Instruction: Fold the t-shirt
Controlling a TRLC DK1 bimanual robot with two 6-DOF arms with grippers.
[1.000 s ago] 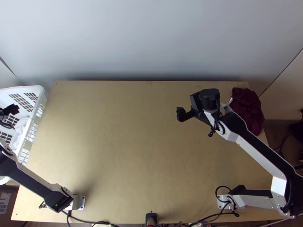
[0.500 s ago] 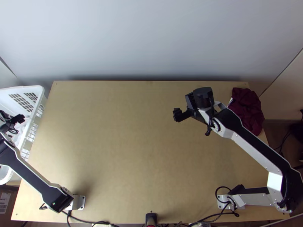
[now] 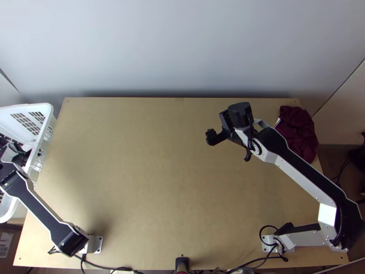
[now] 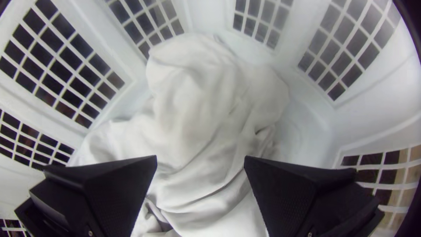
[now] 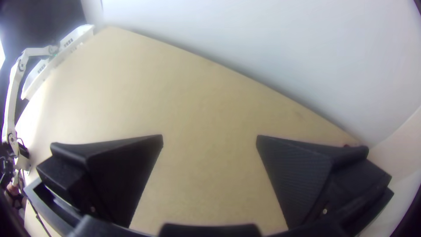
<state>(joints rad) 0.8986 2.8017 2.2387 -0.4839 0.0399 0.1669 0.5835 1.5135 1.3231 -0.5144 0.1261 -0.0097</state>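
Note:
At the far left of the top view, my left gripper (image 3: 20, 157) is down inside the white basket (image 3: 34, 108). A white cloth, perhaps the t-shirt, lies bunched (image 4: 206, 105) on the basket floor in the left wrist view. There my left gripper (image 4: 200, 162) is open over the cloth, its fingers wide apart. My right gripper (image 3: 213, 137) is above the table's right half. In the right wrist view my right gripper (image 5: 209, 141) stands open with bare tabletop between its fingers.
A dark red cloth (image 3: 297, 134) lies bunched at the table's back right corner, beside the right arm. The light wooden table (image 3: 137, 173) stretches between the arms, with a pale wall (image 3: 182, 45) behind it. Cables run along the near edge.
My left gripper has moved right and down the picture, within the basket, and its arm has shifted. The right gripper has drifted slightly left and up the picture.

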